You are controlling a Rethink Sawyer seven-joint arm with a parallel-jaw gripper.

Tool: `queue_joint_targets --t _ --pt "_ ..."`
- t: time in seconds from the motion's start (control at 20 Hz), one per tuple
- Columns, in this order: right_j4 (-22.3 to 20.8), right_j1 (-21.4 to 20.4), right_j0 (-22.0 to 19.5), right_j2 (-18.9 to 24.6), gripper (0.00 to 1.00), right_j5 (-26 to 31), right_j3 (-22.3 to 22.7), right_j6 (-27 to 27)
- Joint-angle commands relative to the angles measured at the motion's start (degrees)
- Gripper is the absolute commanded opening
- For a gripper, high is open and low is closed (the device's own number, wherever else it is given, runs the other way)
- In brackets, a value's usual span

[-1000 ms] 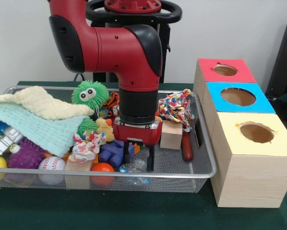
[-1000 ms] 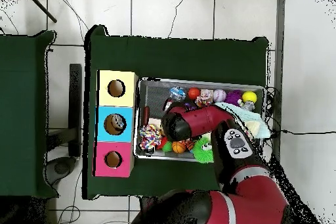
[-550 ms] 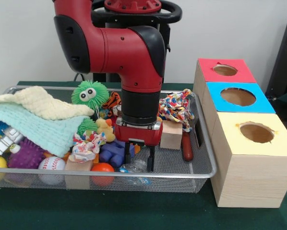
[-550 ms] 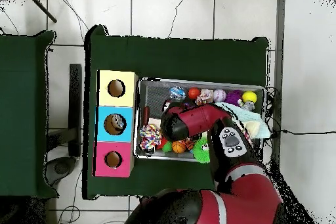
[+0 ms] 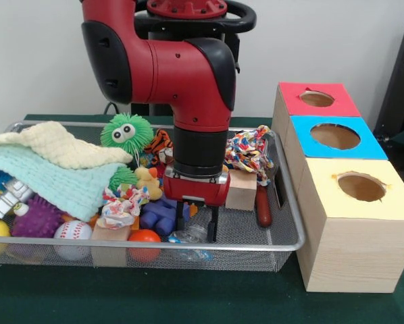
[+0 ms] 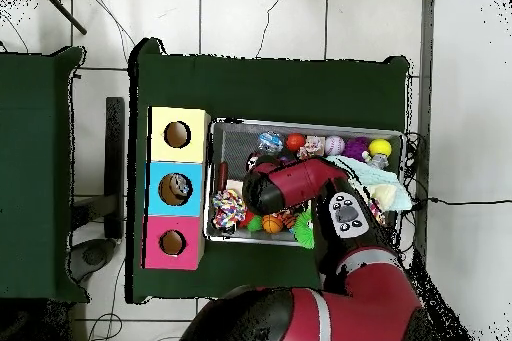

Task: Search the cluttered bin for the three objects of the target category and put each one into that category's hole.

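Green table (image 5: 188, 297), wire bin (image 5: 283, 196) beside three-holed wooden box (image 5: 354, 236).

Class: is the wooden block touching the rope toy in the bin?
Touching. In the front view the rope toy drapes directly onto the wooden block; no gap shows.

Sawyer arm (image 5: 168, 74): glossy red rounded shells, black joint caps and black wrist cylinder. Red flange below the wrist. Gripper (image 5: 196, 226): two slim black fingers (image 5: 212, 224). Black ring above the arm.
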Motion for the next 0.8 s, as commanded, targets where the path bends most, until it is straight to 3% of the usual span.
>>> queue_joint_targets --t 0.05,0.2,0.6,0.65,0.8 --pt "-4.21 8.9 0.02 -0.39 0.0 1.09 -7.87 -3.91" --pt "-4.37 9.12 1.77 -2.73 0.0 -1.07 -8.92 -1.27" --pt "-2.97 8.72 1.73 -3.34 0.0 -0.94 -8.01 -0.95" --pt "-2.78 8.71 1.6 -3.28 1.0 -0.81 -7.91 -1.0" --pt "-2.67 8.67 1.56 -3.34 1.0 -0.89 -7.8 -1.06"
